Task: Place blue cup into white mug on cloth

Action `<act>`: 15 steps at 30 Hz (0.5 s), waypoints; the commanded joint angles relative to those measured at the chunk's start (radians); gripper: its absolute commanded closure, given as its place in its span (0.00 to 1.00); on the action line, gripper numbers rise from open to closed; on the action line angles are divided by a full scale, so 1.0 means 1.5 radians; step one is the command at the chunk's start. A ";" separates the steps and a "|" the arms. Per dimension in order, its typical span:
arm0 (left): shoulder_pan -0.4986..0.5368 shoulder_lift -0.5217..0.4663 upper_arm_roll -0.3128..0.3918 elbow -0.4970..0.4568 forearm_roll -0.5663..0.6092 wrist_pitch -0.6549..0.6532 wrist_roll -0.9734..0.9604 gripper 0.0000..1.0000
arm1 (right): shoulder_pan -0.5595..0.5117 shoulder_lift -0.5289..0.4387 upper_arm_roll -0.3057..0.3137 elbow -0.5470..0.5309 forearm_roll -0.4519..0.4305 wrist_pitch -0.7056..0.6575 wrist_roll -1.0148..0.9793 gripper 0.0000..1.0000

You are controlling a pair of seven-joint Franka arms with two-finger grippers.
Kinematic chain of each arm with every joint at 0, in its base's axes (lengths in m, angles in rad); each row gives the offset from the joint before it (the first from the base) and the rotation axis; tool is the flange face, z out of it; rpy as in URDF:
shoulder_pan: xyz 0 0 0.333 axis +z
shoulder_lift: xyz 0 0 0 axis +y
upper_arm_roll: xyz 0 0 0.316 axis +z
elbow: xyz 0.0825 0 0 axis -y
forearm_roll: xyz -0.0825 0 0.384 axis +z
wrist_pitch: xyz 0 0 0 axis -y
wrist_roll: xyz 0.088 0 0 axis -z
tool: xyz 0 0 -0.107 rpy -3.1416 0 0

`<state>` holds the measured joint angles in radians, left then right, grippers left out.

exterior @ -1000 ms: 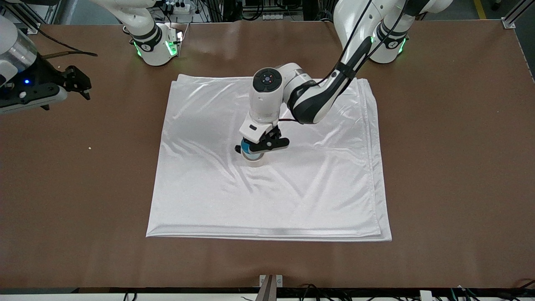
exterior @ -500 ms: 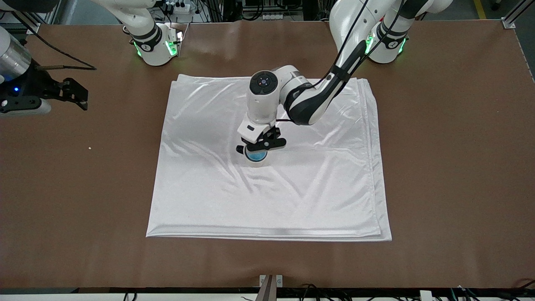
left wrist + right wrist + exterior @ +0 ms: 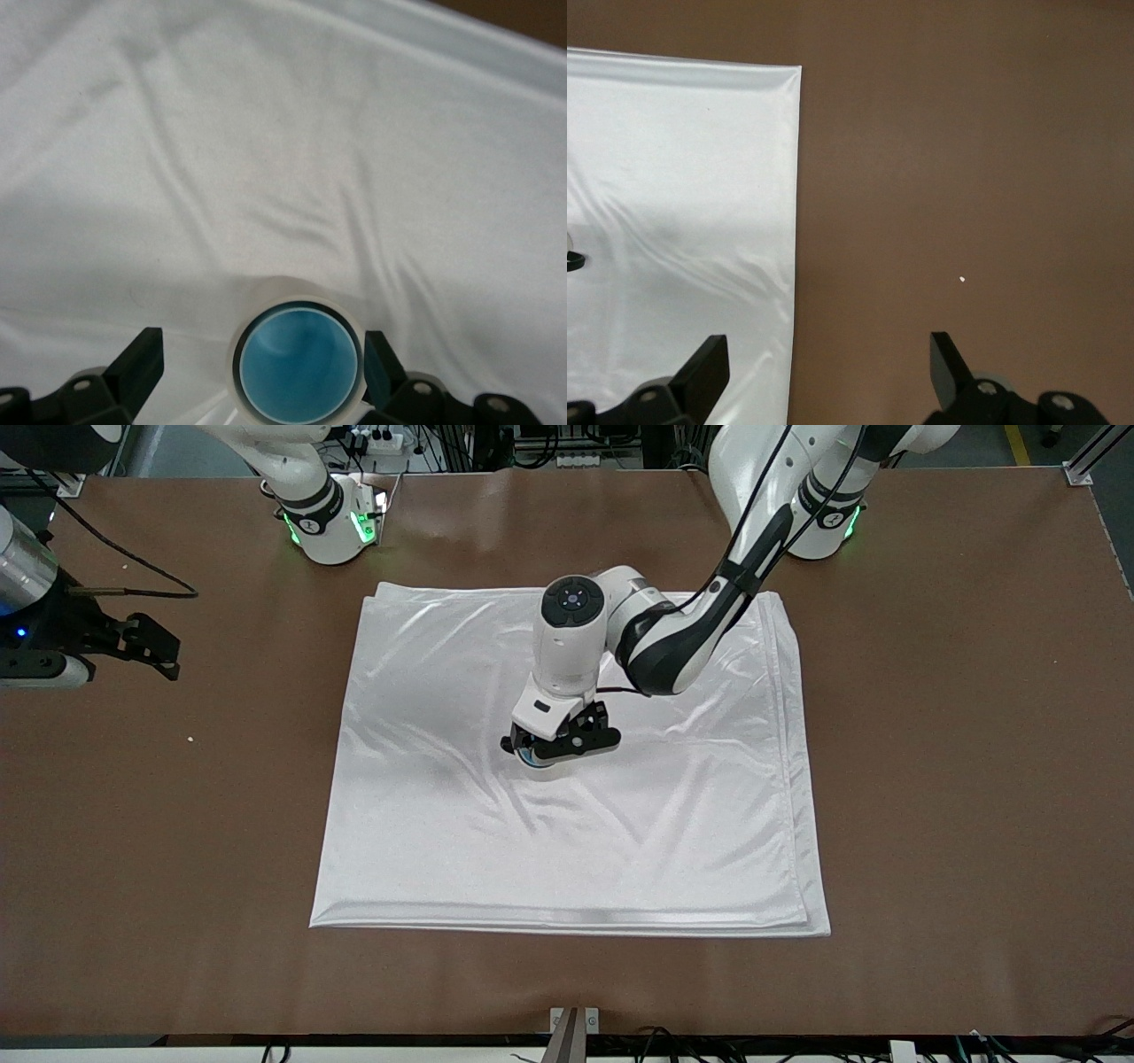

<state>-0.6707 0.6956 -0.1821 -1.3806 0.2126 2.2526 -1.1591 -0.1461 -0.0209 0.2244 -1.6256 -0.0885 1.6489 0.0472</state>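
On the cloth [image 3: 576, 824], your blue cup [image 3: 299, 360] is sitting nested in the white mug [image 3: 297, 292]; your left gripper [image 3: 264, 365] is hovering spread around it, touching nothing. You're finishing: lift straight clear. Your right gripper [image 3: 824, 367] is waiting, spread, over bare table.

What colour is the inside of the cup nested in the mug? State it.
Light blue: the blue cup sits inside the white mug, clearest in the left wrist view.
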 commanded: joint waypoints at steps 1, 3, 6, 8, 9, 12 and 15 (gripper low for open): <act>0.005 -0.035 0.011 -0.004 0.020 -0.031 0.016 0.00 | -0.012 0.016 0.002 0.013 0.014 0.011 0.011 0.00; 0.006 -0.048 0.012 -0.004 0.020 -0.045 0.019 0.00 | -0.008 0.016 -0.004 0.012 0.014 0.011 0.011 0.00; 0.009 -0.070 0.012 -0.004 0.019 -0.067 0.022 0.00 | -0.005 0.016 -0.014 0.012 0.014 0.011 0.011 0.00; 0.019 -0.087 0.012 -0.004 0.019 -0.088 0.025 0.00 | -0.001 0.016 -0.022 0.012 0.014 0.011 0.011 0.00; 0.022 -0.094 0.012 -0.004 0.019 -0.100 0.026 0.00 | 0.004 0.016 -0.027 0.012 0.014 0.011 0.011 0.00; 0.028 -0.119 0.012 -0.004 0.019 -0.136 0.041 0.00 | 0.018 0.016 -0.038 0.012 0.014 0.012 0.011 0.00; 0.050 -0.138 0.012 -0.005 0.017 -0.168 0.074 0.00 | 0.021 0.016 -0.041 0.012 0.014 0.012 0.011 0.00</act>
<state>-0.6330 0.5561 -0.1639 -1.3680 0.2142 2.0775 -1.1081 -0.1382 -0.0030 0.1822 -1.6256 -0.0850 1.6718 0.0523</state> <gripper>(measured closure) 0.000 0.000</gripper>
